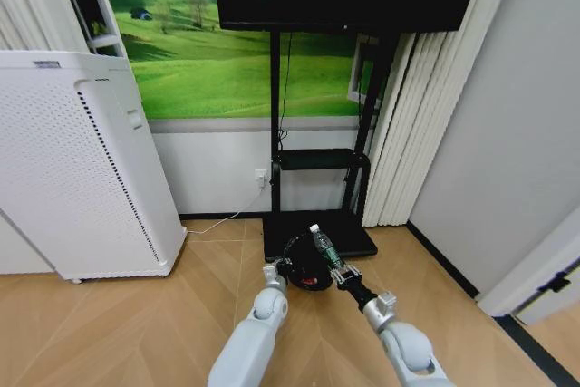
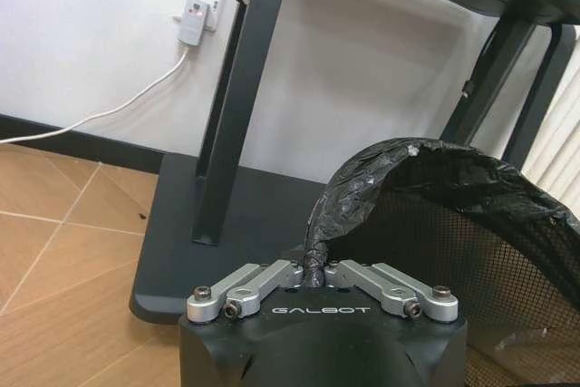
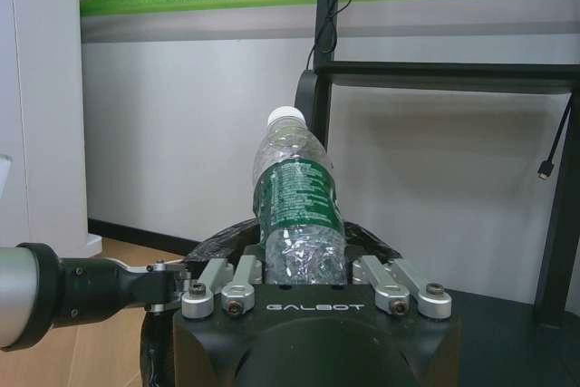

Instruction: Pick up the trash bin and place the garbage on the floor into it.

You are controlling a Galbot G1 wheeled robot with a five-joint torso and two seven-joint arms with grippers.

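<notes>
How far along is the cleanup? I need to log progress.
Done: the left gripper is shut on the trash bin rim, holding it. In hand: the right gripper is letting go of the green bottle just above the bin. Left: dropping it in. No other litter is in sight.

A white perforated appliance (image 1: 86, 165) stands beside a black TV stand (image 1: 319, 178). Behind them hangs a green meadow mural (image 1: 236, 52). White curtains (image 1: 412, 124) hang alongside.

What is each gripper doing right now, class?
Left gripper: shut on the rim of the trash bin.
Right gripper: letting go of the green bottle over the bin.
</notes>
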